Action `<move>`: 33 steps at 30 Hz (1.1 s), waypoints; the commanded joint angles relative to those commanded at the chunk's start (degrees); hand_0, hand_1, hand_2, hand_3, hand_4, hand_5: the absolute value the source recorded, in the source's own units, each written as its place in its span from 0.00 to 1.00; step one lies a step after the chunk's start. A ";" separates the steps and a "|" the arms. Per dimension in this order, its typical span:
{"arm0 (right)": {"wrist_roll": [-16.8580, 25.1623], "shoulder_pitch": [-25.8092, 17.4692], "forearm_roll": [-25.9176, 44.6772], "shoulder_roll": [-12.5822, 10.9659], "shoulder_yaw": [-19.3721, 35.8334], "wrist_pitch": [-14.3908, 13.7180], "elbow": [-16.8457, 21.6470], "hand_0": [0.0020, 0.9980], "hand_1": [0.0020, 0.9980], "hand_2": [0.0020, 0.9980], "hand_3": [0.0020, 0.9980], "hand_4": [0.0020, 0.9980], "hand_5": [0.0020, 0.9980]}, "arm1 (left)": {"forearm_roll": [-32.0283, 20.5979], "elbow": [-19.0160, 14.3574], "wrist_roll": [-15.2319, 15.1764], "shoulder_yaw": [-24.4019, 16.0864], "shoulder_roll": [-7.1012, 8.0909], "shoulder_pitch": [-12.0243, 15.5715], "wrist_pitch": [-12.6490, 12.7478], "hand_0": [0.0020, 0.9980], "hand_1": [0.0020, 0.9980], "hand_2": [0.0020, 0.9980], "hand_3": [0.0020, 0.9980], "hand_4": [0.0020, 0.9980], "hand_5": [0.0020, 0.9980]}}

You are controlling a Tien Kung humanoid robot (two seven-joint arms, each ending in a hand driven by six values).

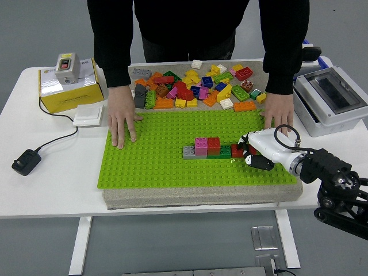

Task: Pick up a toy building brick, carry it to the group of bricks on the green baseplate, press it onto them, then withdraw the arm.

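Your right robot hand (pixel 253 152) has a smooth white shell over its back, with black fingertips (pixel 261 164) and dark joints beneath. A thin black cable (pixel 286 131) loops up over the wrist. Behind that, your forearm (pixel 330 172) is chunky matte black, with rounded housings and visible round fasteners. The person opposite you wears a black long-sleeved top (pixel 195 20).

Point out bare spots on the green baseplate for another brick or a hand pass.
Free: green baseplate left half, between the person's hand and the brick row; also the whole near strip in front of that row. Crowded: the row's right end, where the right hand sits at the red brick, and the loose brick pile past the far edge.
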 joint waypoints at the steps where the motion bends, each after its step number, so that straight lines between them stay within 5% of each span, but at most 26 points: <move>1: 0.01 0.00 0.01 0.03 -0.03 -0.02 0.01 0.12 0.17 0.70 0.66 0.00 0.47 | 0.00 0.00 -0.01 0.00 0.00 -0.01 0.01 0.67 0.64 0.47 0.62 0.07 0.65; 33: -0.06 -0.14 0.09 0.28 -0.99 -0.27 0.25 0.12 0.17 0.70 0.66 0.00 0.47 | -0.47 0.00 -0.26 0.28 -0.08 -0.04 0.37 0.67 0.64 0.47 0.62 0.07 0.65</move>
